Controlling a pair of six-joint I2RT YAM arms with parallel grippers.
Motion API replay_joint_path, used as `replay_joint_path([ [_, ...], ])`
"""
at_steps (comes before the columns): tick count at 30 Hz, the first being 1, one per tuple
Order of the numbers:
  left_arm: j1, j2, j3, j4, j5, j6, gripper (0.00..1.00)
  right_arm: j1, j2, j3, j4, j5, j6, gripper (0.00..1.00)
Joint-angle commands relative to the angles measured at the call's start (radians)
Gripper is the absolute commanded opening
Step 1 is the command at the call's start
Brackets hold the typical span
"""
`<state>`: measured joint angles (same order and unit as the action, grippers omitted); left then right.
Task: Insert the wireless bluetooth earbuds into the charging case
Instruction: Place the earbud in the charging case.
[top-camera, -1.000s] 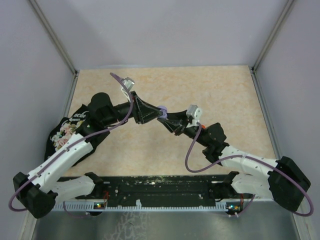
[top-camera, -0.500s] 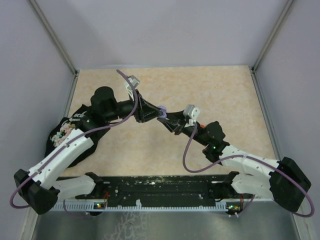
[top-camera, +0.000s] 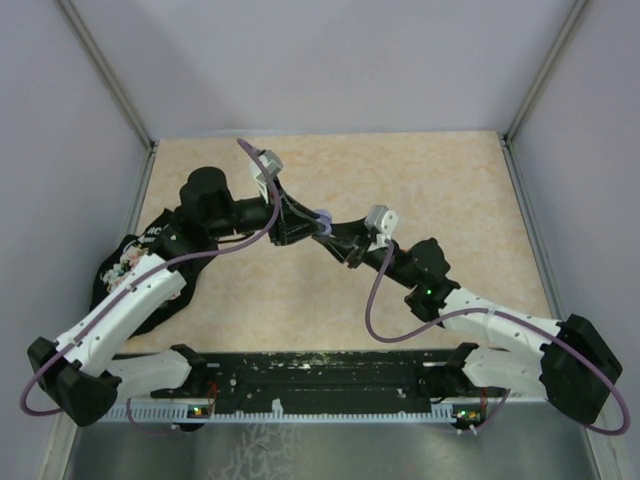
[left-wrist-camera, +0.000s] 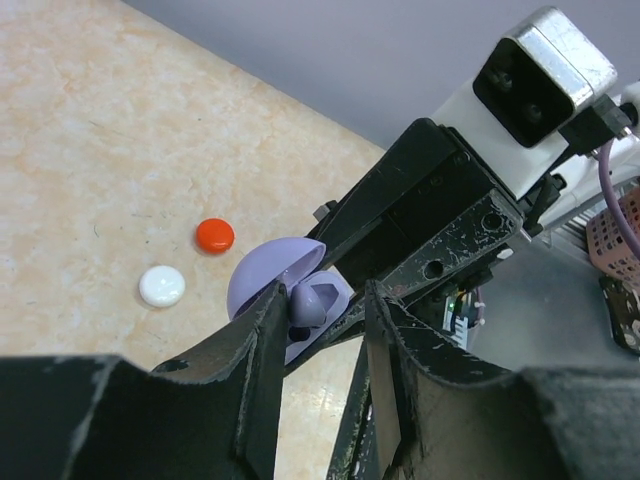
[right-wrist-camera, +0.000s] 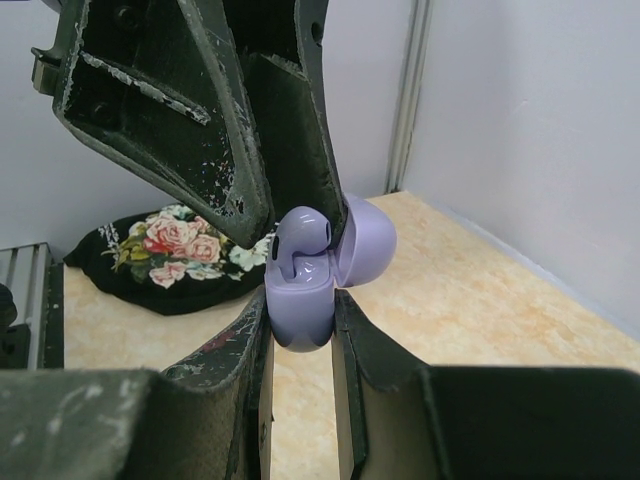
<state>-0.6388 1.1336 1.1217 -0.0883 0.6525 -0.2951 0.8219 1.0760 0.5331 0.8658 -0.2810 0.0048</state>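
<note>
Pouch (top-camera: 125, 265): black with a flower print, lying on the table (top-camera: 450, 190) well to the left of the left gripper, beside that arm.
Left gripper (left-wrist-camera: 325, 300): raised over the middle of the table and reaching right, tip to tip with the right gripper. Its jaws stand part-way apart with the earbud between the tips. Whether they pinch it, I cannot tell.
White piece (left-wrist-camera: 161, 286): small and round, on the table beyond the left gripper's tips, off to one side.
Red piece (left-wrist-camera: 214, 235): small and round, near the white piece but apart from it.
Earbud (right-wrist-camera: 300, 235): lilac, standing in the open case with its rounded top above the rim, just beside one left finger.
Case (right-wrist-camera: 298, 305): lilac, held in the air, its lid (right-wrist-camera: 368, 240) swung open behind the earbud.
Right gripper (right-wrist-camera: 300, 315): reaching left, fingers clamped on both sides of the case's base.
</note>
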Motion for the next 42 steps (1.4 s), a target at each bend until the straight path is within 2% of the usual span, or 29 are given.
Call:
replay_joint_path([
  [1,-0.01,0.019,0.036,0.004,0.091,0.055,0.42,0.012,0.011,0.071,0.015,-0.109,0.038,0.0],
  [15,-0.009,-0.001,0.027,0.009,0.139,0.093,0.45,0.011,0.027,0.081,0.022,-0.18,0.122,0.0],
  [20,-0.009,-0.023,0.035,-0.009,0.082,0.088,0.48,0.01,0.024,0.068,0.02,-0.132,0.12,0.0],
  [26,-0.009,-0.05,0.078,-0.147,-0.01,0.084,0.55,0.01,0.008,0.045,0.016,-0.02,0.089,0.0],
  [42,-0.009,-0.061,0.085,-0.253,-0.079,0.038,0.57,0.01,0.013,0.047,0.025,-0.007,0.075,0.0],
])
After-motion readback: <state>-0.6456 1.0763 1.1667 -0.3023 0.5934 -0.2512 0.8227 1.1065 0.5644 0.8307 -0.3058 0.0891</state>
